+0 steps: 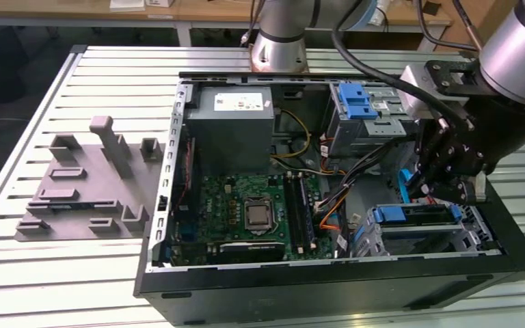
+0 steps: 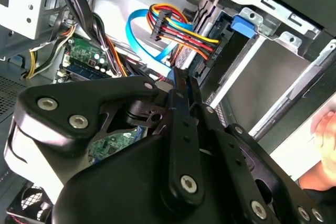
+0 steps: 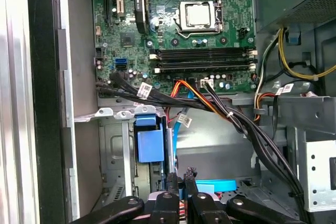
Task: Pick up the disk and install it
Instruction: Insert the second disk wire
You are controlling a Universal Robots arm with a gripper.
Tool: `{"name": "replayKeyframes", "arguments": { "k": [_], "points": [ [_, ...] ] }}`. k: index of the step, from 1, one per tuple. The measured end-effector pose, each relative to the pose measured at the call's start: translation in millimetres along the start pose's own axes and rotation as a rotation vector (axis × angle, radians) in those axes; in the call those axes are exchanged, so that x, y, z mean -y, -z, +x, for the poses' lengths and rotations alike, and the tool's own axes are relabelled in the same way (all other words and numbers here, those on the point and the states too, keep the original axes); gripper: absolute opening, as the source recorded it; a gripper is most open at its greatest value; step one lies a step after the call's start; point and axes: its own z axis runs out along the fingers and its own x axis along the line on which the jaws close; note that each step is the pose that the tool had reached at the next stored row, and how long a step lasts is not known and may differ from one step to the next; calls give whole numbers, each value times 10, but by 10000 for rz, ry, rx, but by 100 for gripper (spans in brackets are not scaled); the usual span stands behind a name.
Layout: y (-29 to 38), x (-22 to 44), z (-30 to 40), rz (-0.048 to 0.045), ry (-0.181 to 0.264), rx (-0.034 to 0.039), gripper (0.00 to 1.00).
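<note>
The disk [image 1: 422, 216] stands on edge in the lower drive cage at the front corner of the open computer case, on the exterior view's right. Blue plastic frames both its ends. My gripper [image 1: 431, 197] hangs just above and behind that cage, inside the case. In both wrist views its fingers [image 2: 181, 85] stand nearly closed, it seems on a blue ribbon cable, and the tips [image 3: 181, 176] sit beside a bundle of coloured wires [image 2: 178, 30].
A second drive cage with a blue latch [image 1: 354, 102] and the grey power supply [image 1: 235, 123] sit at the back of the case. The motherboard [image 1: 253, 212] covers part of the floor. A grey fixture [image 1: 89, 184] stands on the slatted table. A person's hand [image 2: 325, 129] is close by.
</note>
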Motion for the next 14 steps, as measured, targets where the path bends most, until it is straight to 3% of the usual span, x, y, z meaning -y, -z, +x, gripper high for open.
{"name": "replayKeyframes", "arguments": {
  "k": [14],
  "points": [
    [-68,13,95,0,0,0,16]
  ]
}}
